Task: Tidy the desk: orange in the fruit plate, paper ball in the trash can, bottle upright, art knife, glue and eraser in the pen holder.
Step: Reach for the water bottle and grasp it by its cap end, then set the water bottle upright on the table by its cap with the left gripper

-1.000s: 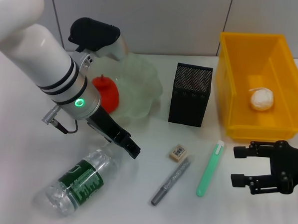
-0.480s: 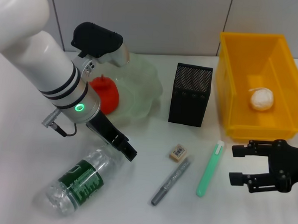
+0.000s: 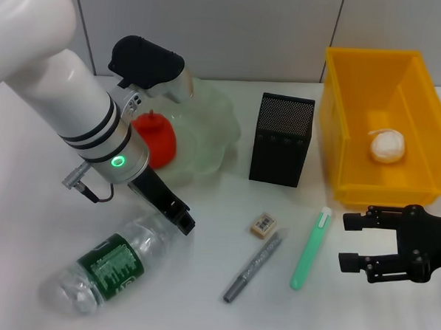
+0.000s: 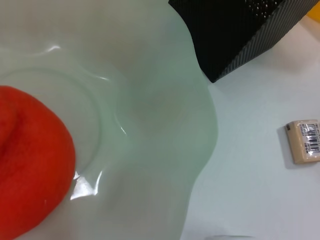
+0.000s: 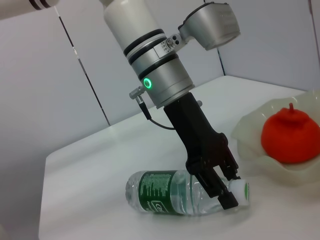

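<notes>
The trash can (image 3: 427, 179) occupies the upper right of the head view and already contains the paper ball (image 3: 388, 146). The fruit plate (image 3: 207, 131), upper centre-left, already holds the orange (image 3: 157, 137). The pen holder (image 3: 282, 139) stands between plate and bin.

The bottle (image 3: 100, 266) lies on its side at the lower left of the desk (image 3: 198, 312). Compared with one second ago, its body has rotated: the green label sits lower and further left, and the base has swung toward the frame's lower-left corner. The left claw (image 3: 179, 216) is still at the neck end. In the right wrist view the left claw's fingers (image 5: 222, 192) sit astride the neck beside the white cap (image 5: 242, 192); whether they are clamped cannot be determined.

Assessment: the bottle-upright step is in progress, not complete.

The right claw (image 3: 357, 242) hangs at the lower right, jaws apart, holding nothing. The glue (image 3: 310, 247), the art knife (image 3: 253, 267) and the eraser (image 3: 264, 224) lie on the desk at lower centre, outside the holder.
</notes>
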